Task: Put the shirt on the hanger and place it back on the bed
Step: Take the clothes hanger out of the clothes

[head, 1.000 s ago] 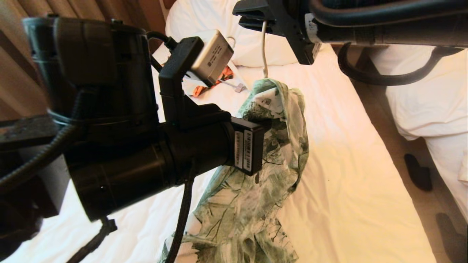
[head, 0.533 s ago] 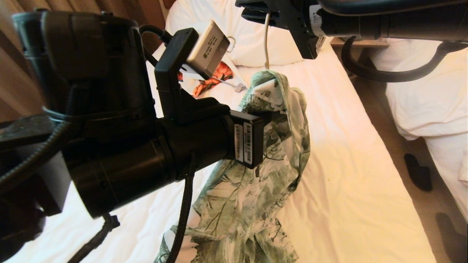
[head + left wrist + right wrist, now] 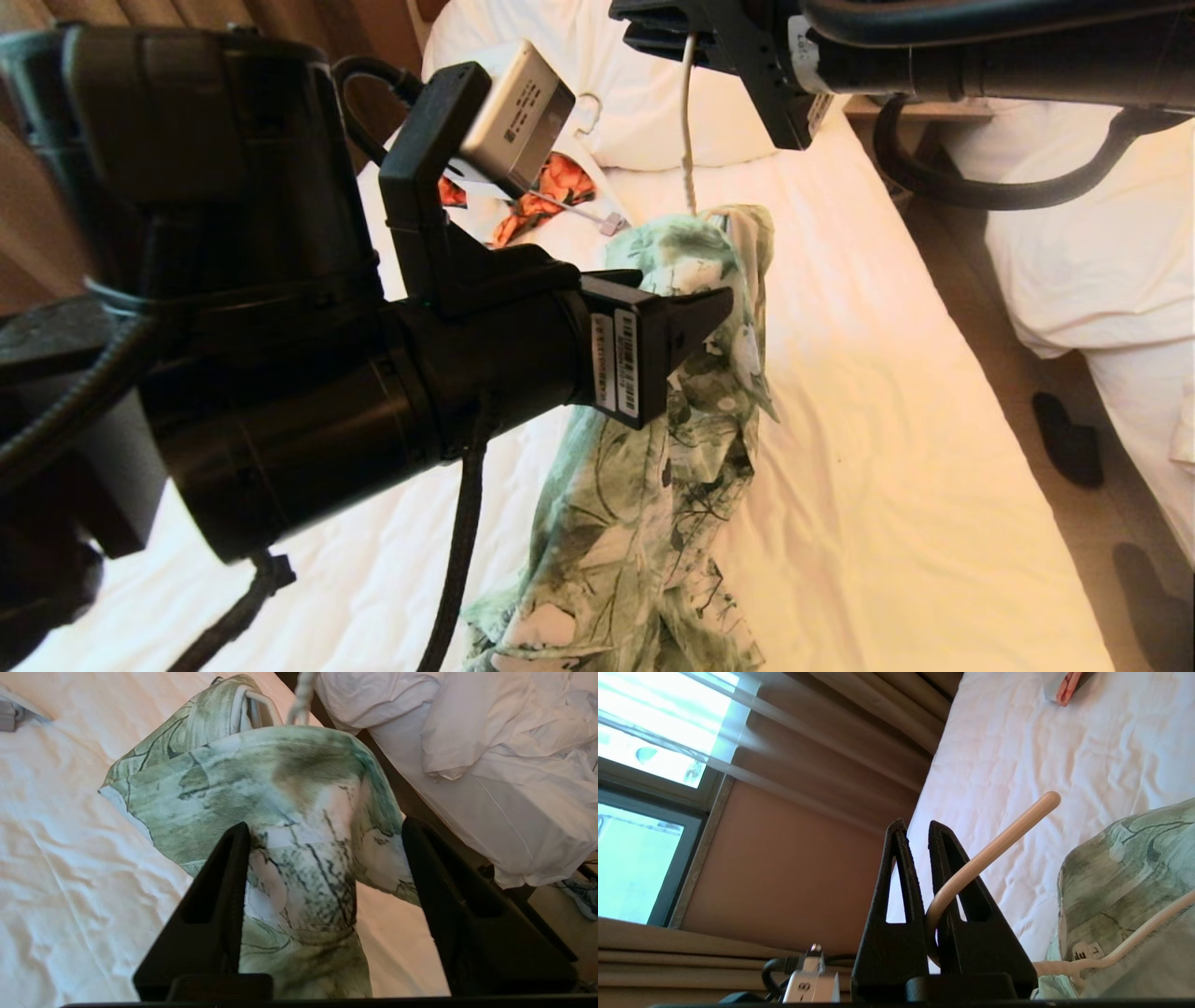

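The green and white leaf-print shirt (image 3: 672, 467) hangs in a narrow bunch from the cream hanger (image 3: 688, 121), with its hem trailing on the bed (image 3: 887, 420). My right gripper (image 3: 658, 33) is high over the pillows, shut on the hanger's hook (image 3: 994, 847). The shirt's collar (image 3: 1125, 868) sits over one hanger arm. My left gripper (image 3: 691, 303) is open at the shirt's upper part. In the left wrist view the shirt (image 3: 299, 812) hangs loose between and beyond the spread fingers (image 3: 224, 896), and the gripper (image 3: 325, 823) does not pinch it.
An orange floral garment (image 3: 551, 191) on a white clip hanger (image 3: 611, 222) lies near the pillows (image 3: 635, 103). The neighbouring bed (image 3: 1092, 252) is on the right across a floor gap holding dark slippers (image 3: 1069, 439). Curtains and a window (image 3: 668, 718) are on the left.
My left gripper has opened and let go of the shirt. The cloth has dropped and now hangs narrower and straighter under the hanger. The right gripper still holds the hook up.
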Robot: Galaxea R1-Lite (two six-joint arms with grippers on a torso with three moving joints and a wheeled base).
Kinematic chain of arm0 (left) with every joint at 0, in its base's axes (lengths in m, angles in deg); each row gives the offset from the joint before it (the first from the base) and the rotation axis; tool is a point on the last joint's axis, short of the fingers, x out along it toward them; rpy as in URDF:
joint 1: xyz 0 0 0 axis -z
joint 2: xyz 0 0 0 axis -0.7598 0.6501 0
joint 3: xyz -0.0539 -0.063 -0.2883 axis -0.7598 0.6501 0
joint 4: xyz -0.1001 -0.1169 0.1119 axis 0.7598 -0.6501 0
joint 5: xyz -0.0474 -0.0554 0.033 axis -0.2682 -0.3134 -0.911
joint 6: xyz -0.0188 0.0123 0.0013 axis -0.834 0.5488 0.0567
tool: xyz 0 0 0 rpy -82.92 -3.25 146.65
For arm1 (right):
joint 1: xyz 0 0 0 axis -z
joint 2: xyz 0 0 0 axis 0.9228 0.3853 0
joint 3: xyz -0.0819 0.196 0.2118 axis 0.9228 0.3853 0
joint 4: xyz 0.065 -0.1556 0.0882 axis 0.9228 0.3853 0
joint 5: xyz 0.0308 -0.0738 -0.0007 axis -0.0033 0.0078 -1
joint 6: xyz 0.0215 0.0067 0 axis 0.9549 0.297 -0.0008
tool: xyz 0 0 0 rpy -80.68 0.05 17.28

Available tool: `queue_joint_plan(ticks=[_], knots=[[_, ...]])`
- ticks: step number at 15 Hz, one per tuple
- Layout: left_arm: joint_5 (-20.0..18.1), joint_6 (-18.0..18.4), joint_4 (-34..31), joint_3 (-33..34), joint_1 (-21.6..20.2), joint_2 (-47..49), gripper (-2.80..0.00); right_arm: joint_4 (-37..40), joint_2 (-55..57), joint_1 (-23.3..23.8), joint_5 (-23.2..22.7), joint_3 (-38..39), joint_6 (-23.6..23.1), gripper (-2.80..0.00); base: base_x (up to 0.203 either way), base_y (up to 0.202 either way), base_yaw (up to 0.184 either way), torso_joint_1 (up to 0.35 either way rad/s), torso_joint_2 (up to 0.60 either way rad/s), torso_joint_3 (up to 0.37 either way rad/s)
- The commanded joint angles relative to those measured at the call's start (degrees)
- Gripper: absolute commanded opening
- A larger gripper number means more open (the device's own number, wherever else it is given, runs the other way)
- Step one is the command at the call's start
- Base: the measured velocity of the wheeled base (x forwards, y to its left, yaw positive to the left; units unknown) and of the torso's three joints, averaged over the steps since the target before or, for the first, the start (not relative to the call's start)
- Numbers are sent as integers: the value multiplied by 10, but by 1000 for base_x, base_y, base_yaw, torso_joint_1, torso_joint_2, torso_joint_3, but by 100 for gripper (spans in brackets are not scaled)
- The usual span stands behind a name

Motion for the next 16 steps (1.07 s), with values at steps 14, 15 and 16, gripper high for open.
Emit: queue_joint_plan(ticks=[14, 15, 16], knots=[[0, 46, -41, 39, -55, -139, 0, -4, -63, 31, 52, 0, -13, -280, 0, 0, 0, 0, 0, 0], [-1, 45, -52, 51, -64, -150, 0, -4, -65, 31, 52, 0, -15, -280, 0, 0, 0, 0, 0, 0], [0, 45, -54, 70, -71, -163, 0, -5, -67, 31, 52, 0, -28, -280, 0, 0, 0, 0, 0, 0]])
